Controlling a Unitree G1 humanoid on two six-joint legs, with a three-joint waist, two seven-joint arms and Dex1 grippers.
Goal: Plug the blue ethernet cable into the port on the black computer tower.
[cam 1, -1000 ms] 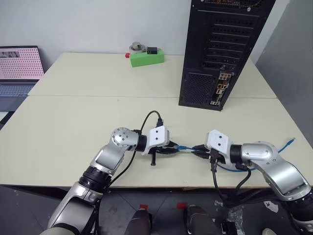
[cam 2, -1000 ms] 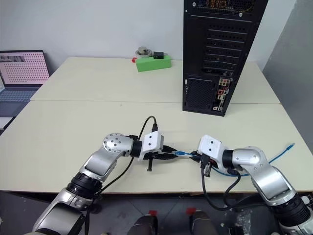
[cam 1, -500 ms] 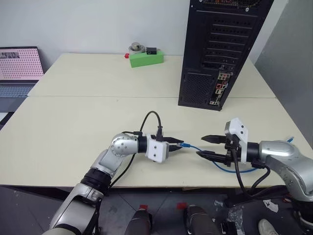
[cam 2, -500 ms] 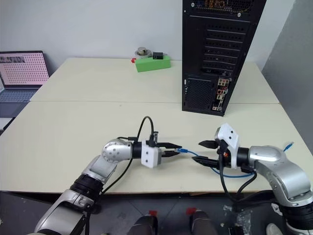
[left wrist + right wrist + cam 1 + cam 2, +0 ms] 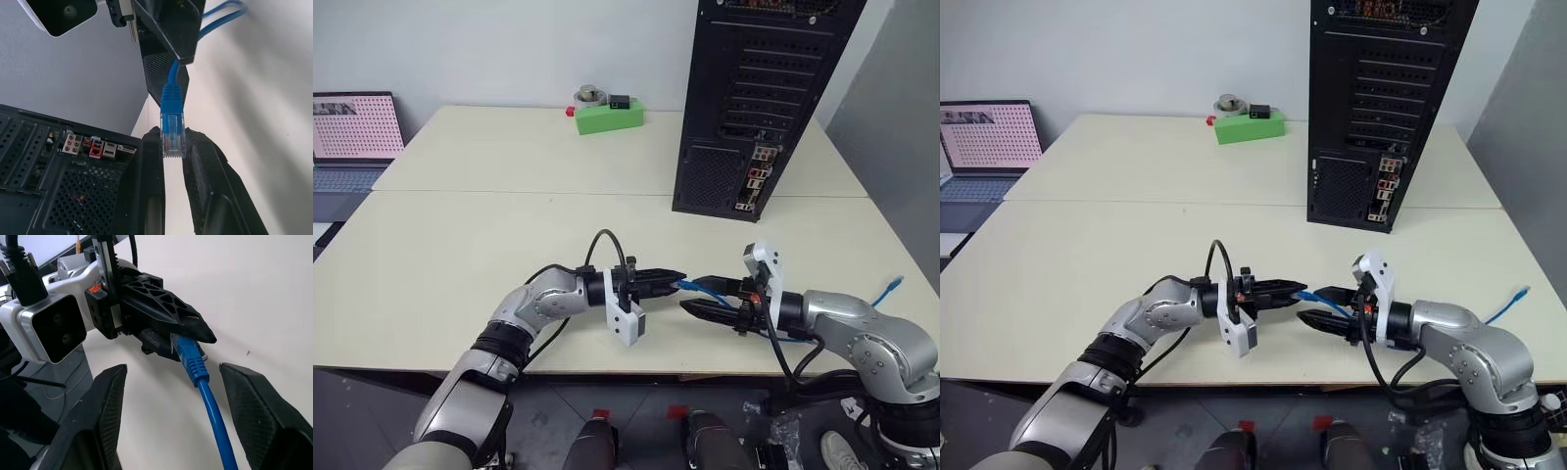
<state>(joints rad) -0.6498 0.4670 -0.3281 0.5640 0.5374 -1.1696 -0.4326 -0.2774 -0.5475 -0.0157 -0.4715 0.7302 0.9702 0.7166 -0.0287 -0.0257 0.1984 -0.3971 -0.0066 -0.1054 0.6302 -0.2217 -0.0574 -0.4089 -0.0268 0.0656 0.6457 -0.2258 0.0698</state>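
Pinching the cable (image 5: 172, 95) plug, the left gripper (image 5: 668, 279) faces the right gripper (image 5: 703, 295) (jaws spread, empty) above the surface (image 5: 460, 245).

Blue ethernet cable (image 5: 172, 100), black perforated computer tower (image 5: 759, 98), green box (image 5: 609, 117), cream table (image 5: 460, 235).

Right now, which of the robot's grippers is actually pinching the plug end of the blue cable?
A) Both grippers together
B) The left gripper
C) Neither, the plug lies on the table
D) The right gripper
B: the left gripper is shut on the clear plug of the blue ethernet cable, while the right gripper stands open, its fingers either side of the cable without touching it.
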